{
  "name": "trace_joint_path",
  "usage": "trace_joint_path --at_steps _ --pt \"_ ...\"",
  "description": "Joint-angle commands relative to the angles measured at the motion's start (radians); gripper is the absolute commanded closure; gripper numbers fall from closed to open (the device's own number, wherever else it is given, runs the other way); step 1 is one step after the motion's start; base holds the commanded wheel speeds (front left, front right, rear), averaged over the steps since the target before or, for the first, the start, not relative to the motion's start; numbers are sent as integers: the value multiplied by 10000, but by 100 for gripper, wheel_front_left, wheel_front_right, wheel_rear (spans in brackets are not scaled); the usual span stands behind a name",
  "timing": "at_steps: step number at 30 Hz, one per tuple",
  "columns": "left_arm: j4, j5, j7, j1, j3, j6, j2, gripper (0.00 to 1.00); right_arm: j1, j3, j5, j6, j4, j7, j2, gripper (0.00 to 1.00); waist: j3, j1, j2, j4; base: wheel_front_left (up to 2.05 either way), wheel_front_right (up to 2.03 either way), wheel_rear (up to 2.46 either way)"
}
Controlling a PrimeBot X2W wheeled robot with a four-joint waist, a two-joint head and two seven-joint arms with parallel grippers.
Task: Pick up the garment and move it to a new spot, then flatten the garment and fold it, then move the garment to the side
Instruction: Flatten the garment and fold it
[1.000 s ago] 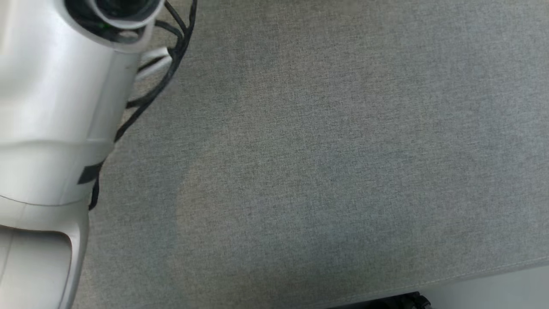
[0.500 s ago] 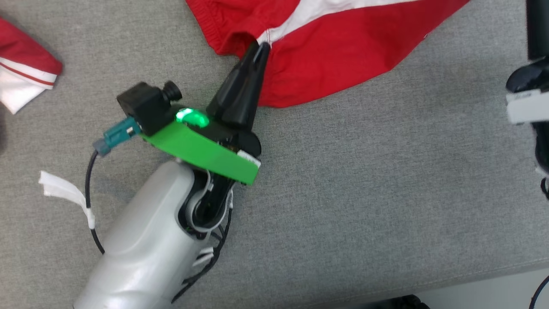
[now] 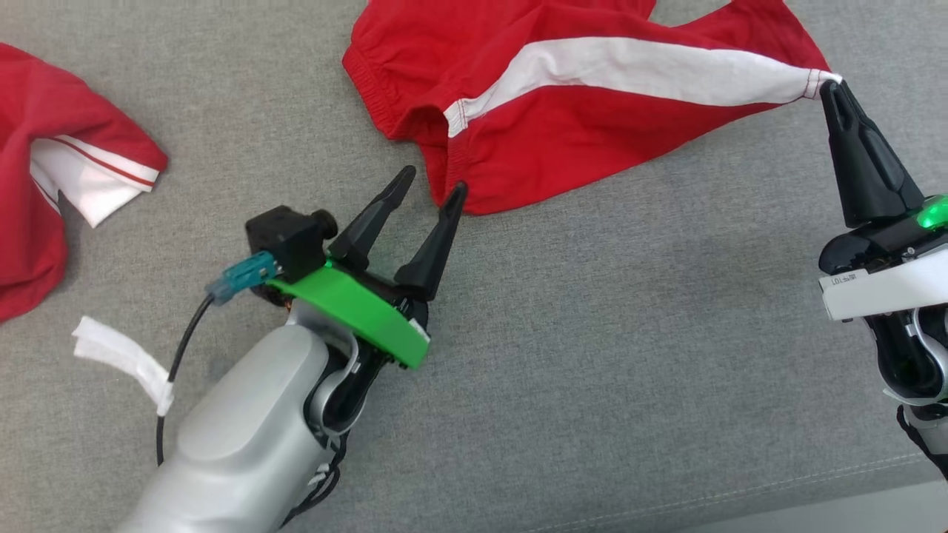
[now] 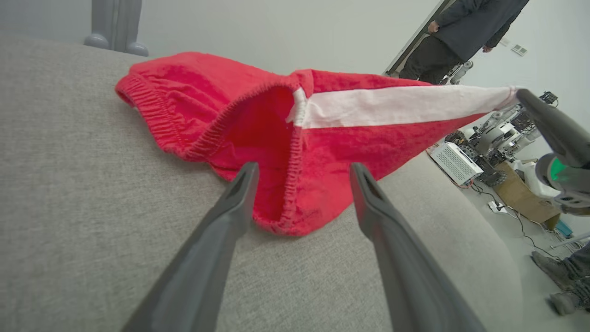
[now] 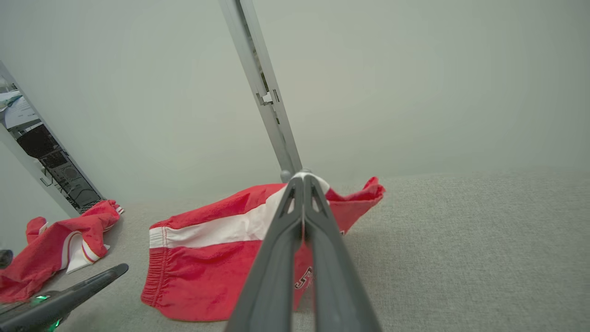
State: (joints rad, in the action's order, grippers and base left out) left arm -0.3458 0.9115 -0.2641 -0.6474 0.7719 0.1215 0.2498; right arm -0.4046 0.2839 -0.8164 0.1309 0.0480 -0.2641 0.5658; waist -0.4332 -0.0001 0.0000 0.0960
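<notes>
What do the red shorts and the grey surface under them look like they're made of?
The shorts: soft matte knit or woven cloth, perhaps cotton or polyester; it drapes, wrinkles, and its waistband is gathered like elastic. The grey surface: coarse woven upholstery fabric, matte, with a visible heathered weave and a stitched seam near its edge.

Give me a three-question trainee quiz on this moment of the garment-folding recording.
1. True or false: the left gripper has its fingers closed on the red shorts.
2. What does the right gripper pinch? A) the waistband B) the white-striped leg corner C) nothing
3. Fill in: the second red garment lies on the grey surface to the robot's ___.

Key: 1 false, the fingers stand open at the waistband; 2 B; 3 left.
</notes>
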Motion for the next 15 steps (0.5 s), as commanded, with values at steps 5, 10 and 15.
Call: trace_joint_path --at_steps 5,10,15 --pt "-1029 -352 375 -1159 239 -43 -419 0 -145 208 -46 -3 -61 -4 -32 100 60 1 0 239 0 0 0" --pt "-1726 -486 476 -1960 211 -59 -602 21 -374 344 -35 -3 -95 -4 -41 100 -219 1 0 347 0 0 0" --pt "-2249 -443 718 -2386 378 13 -607 100 -532 359 -82 -3 -108 -4 22 100 -375 1 0 440 0 0 0"
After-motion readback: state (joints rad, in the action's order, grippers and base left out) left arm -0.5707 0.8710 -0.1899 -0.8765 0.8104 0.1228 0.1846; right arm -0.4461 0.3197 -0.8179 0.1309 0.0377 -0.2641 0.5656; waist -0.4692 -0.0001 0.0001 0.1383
